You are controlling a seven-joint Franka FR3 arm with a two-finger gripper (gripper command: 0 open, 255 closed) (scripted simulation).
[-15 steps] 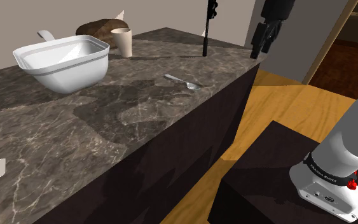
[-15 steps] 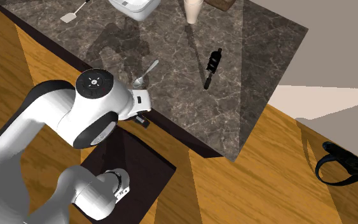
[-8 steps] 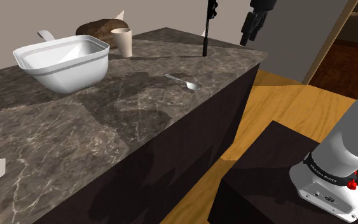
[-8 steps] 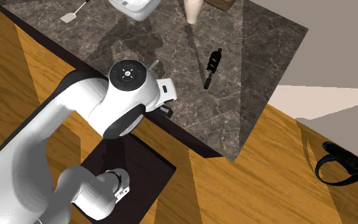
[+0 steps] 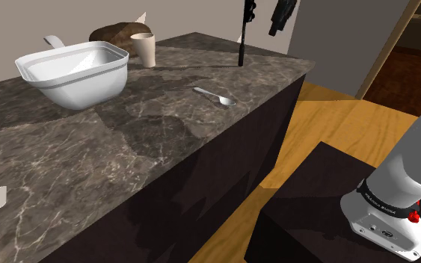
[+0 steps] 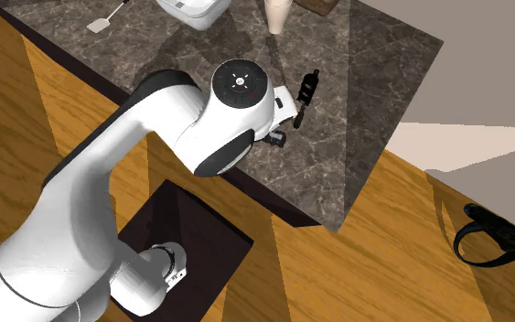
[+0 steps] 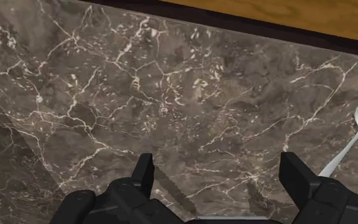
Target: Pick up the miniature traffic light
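Your gripper hangs over the dark, white-veined marble counter, its blocky black fingers standing wide apart. The traffic light, a slim black post, stands upright near the counter's far edge in the shoulder view, beyond the glossy spoon.

I see the miniature traffic light as a thin black pole standing upright on the dark marbled bench. A thicker black head sits at its top, cut off by the shoulder view's upper edge. Its foot rests near the bench's far edge, toward the far corner on that view's right. From above, in the second exterior view, the miniature traffic light shows as a short black block with a slim stem below it, on bare marble.
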